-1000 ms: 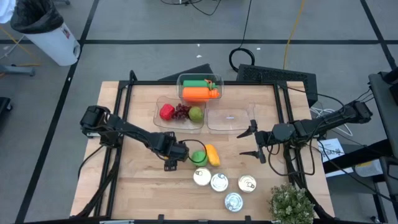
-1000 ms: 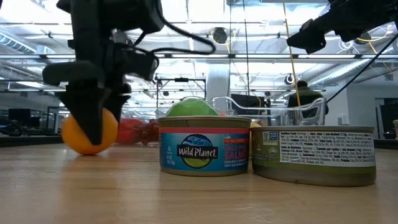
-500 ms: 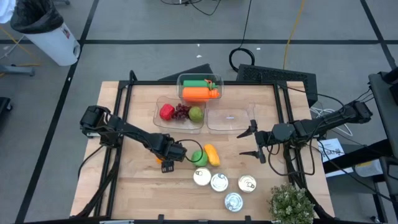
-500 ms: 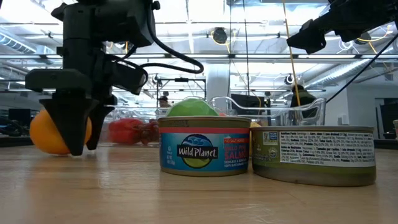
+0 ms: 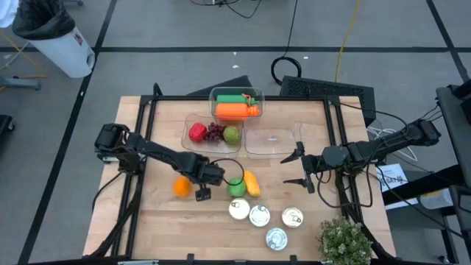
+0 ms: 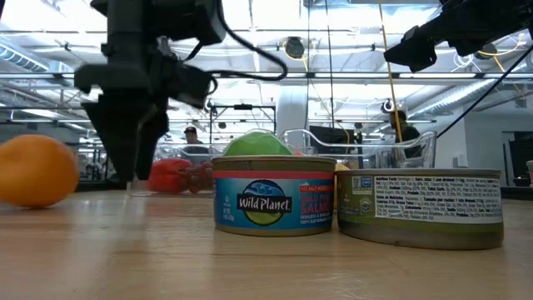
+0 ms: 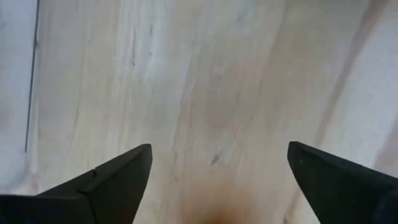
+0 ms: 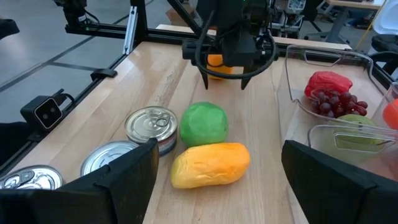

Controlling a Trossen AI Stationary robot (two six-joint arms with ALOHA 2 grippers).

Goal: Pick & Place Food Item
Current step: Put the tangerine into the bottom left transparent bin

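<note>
An orange (image 5: 181,186) lies on the bare wood, just left of my left gripper (image 5: 203,193). That gripper is open and points down at the table; the left wrist view shows only wood between its fingers (image 7: 219,149). In the low view the orange (image 6: 37,171) sits apart from the gripper (image 6: 133,171). A green ball (image 5: 236,187) and a yellow food piece (image 5: 252,183) rest on the table to its right. My right gripper (image 5: 301,168) is open and hovers right of them, touching nothing.
Several cans (image 5: 259,215) stand near the near edge, with a potted plant (image 5: 344,241) at the near right corner. Clear trays at the far side hold a red pepper, grapes (image 5: 214,132) and carrots (image 5: 235,110); one tray (image 5: 272,141) holds nothing. Bare wood lies left of the orange.
The orange has rolled toward the table's left edge, out from between my left gripper's fingers, and now lies clear of them. My left gripper first went left with it, then drew back to the right.
</note>
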